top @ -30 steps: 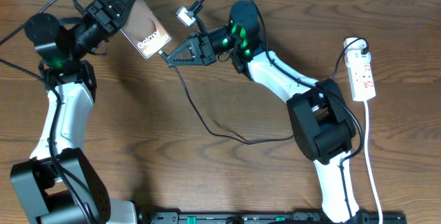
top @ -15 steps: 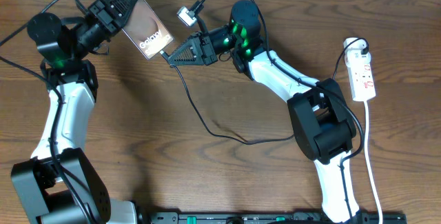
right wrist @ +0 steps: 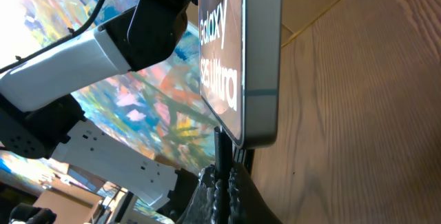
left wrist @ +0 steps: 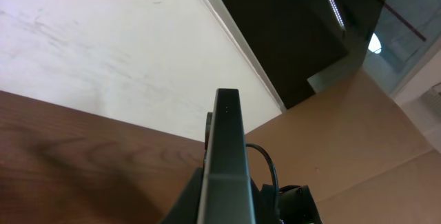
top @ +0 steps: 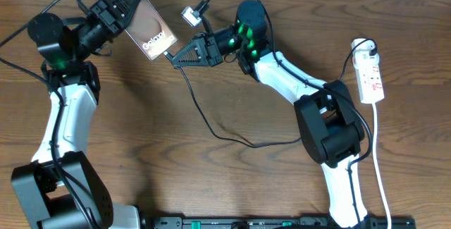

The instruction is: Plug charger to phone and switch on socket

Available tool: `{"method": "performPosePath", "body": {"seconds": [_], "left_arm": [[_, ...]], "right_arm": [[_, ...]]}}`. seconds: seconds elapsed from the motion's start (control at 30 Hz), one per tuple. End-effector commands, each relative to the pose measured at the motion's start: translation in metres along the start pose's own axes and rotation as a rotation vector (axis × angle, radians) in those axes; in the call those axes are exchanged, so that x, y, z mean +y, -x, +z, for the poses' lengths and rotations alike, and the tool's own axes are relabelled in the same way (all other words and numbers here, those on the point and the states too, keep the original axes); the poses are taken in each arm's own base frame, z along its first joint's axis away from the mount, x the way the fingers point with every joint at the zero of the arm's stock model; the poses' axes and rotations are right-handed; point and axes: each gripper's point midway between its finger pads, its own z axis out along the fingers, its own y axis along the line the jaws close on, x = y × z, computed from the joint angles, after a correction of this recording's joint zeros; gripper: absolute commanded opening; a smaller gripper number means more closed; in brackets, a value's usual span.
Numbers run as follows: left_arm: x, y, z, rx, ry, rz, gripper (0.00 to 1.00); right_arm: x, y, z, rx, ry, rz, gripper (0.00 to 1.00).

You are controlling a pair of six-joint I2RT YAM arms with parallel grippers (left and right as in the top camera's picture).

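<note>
My left gripper (top: 127, 5) is clamped on the slim silver-grey mirrored phone (top: 148, 32) with white "Galaxy" lettering, holding it tilted at the far left of the brown wooden surface (top: 211, 180). My right gripper (top: 173, 57) is pinched tight on the small plug tip of the long thin black charger cable (top: 204, 120). The tip meets the phone's lower edge, but I cannot tell whether it is seated. The white elongated power strip (top: 370, 74) lies well apart, at the right.

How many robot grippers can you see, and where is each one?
2. The left gripper, far left, is shut on the phone. The right gripper, near the middle, is shut on the charger, its tip at the phone's lower edge. None seems hidden.
</note>
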Motion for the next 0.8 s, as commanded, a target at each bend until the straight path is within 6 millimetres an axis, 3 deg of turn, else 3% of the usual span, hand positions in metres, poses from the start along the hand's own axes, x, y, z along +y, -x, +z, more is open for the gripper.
{"method": "performPosePath", "body": {"seconds": [0.0,0.77], "left_arm": [[-0.0175,-0.0019,0.0025,0.019,-0.035,0.031,0.07],[-0.0188,-0.0039,0.0049,0.023,-0.038,0.031,0.07]], "right_arm": [[-0.0086,0.0076,-0.0046,-0.051,-0.030,0.004,0.01],[-0.0108,0.0123,-0.0041,-0.078,-0.044,0.003,0.01]]}}
